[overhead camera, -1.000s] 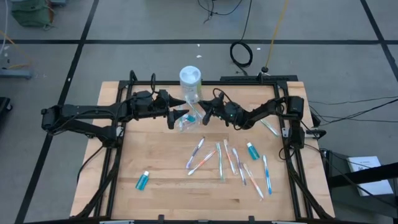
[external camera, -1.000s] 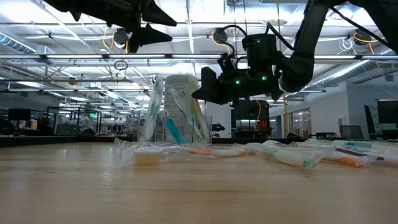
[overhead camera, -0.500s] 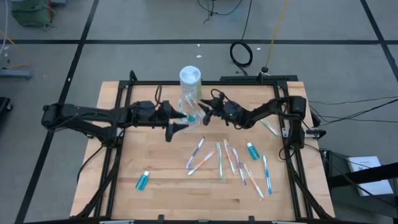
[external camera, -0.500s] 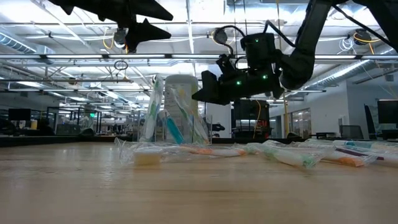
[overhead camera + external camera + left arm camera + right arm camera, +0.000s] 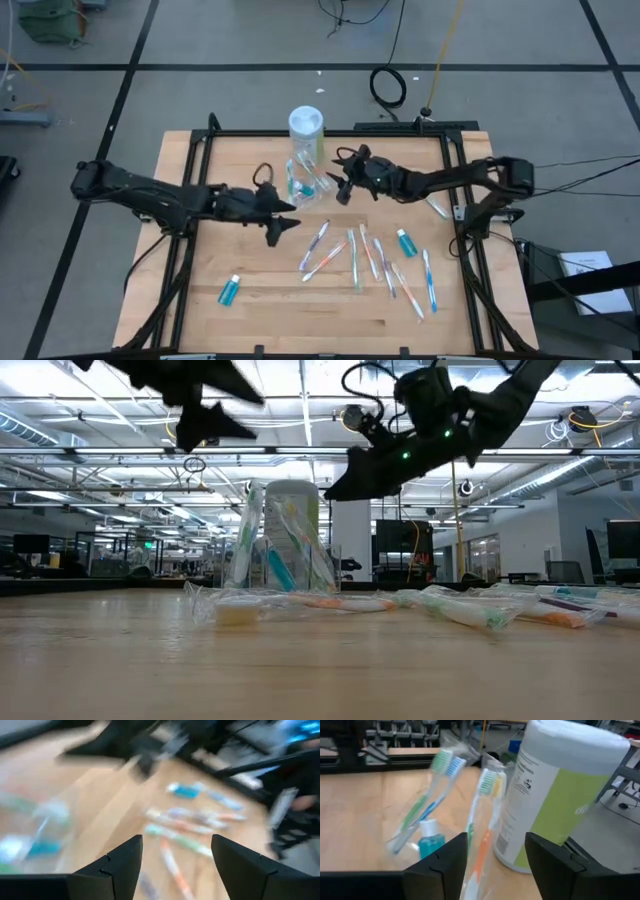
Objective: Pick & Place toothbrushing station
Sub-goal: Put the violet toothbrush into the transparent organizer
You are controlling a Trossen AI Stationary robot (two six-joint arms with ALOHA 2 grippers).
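The left pincer (image 5: 283,222) is hovering nearest, fingers apart and empty, over bare tabletop (image 5: 250,260). Farther back, the toothbrushing station (image 5: 305,186) is standing upright with brushes in it, just in front of the white canister (image 5: 306,128). The right pincer (image 5: 340,186), also spread and empty, is hanging just right of the station, nearer to it than the left.

white canister (image 5: 560,795) green label, clear holder (image 5: 305,184)

Grey floor (image 5: 80,110) with black lines, lit ceiling beams (image 5: 300,455), glass partitions
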